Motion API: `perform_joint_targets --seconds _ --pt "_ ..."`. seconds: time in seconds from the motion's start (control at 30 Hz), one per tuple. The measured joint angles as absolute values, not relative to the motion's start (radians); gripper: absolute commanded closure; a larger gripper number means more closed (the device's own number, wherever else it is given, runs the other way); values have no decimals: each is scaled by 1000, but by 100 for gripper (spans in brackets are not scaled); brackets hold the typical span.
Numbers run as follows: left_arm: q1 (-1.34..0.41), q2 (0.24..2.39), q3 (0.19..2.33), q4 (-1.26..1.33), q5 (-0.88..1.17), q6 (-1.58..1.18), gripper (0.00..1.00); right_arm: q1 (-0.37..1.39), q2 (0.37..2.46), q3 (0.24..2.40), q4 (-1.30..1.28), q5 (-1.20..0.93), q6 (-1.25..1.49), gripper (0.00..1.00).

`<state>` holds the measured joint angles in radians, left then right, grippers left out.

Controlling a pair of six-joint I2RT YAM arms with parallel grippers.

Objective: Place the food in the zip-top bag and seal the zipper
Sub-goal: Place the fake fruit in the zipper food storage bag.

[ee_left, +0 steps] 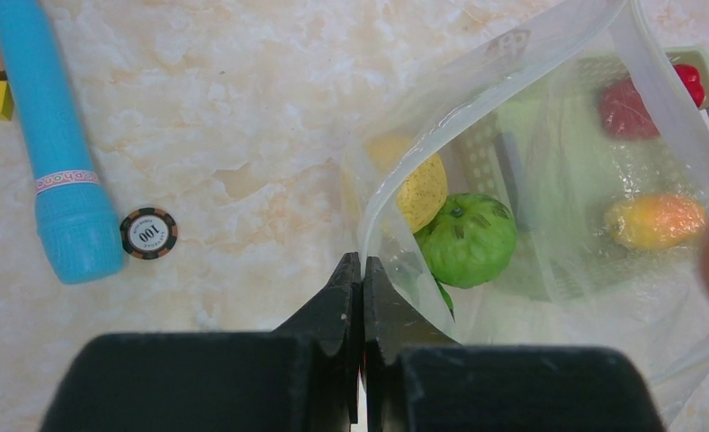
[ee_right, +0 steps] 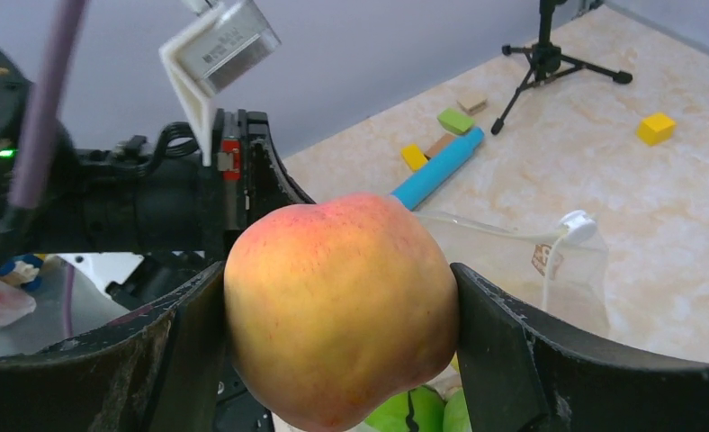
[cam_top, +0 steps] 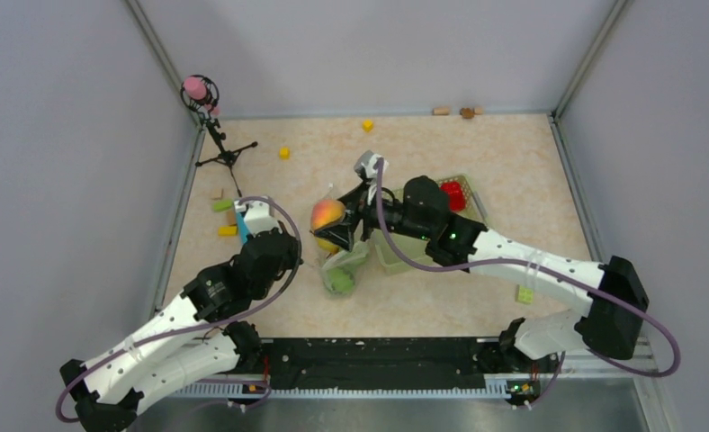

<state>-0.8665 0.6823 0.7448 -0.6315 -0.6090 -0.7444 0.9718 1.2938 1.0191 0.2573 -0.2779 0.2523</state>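
So the zip-top bag (ee_left: pixel 585 297) sits on the desk (cam_top: pixel 513 153), left fingers (ee_left: pixel 342 301) pinched shut on its zipper (ee_left: pixel 463 112), with the melon (ee_left: pixel 468 238) and a yellow piece (ee_left: pixel 423 189) already inside. Right fingers (ee_right: pixel 495 333) clamp the peach (ee_right: pixel 342 306) at its 12 o'clock. A red piece (cam_top: pixel 453 193) at 2 o'clock, an orange-yellow fruit in the basket and sealing remain.

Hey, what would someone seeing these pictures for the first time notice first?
The big peach-orange fruit stands out first, clamped in the right gripper just over the open mouth of the zip-top bag. Next comes the left gripper, pinched shut on the bag's rim, with a green melon and a yellow fruit already inside.
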Motion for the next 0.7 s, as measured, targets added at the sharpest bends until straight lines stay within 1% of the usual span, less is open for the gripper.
perform_joint_targets --seconds 0.17,0.4,0.53,0.6,0.63,0.67,0.7 --pt "-867 674 742 -626 -591 -737 100 1003 1396 1083 196 -217 219 30" --pt "-867 647 741 -626 -585 -734 100 1021 1404 1083 120 -131 199 15" --pt "-867 631 736 -626 -581 -734 100 1026 1404 1083 97 -117 200 13" --pt "-867 627 735 -626 -578 -734 100 1026 1404 1083 92 -115 199 11" --pt "-867 626 735 -625 -576 -734 100 1026 1404 1083 88 -115 198 8" --pt "-867 626 735 -625 -572 -734 100 1026 1404 1083 83 -114 197 2" --pt "-867 626 735 -625 -569 -734 100 1026 1404 1083 80 -113 197 1"
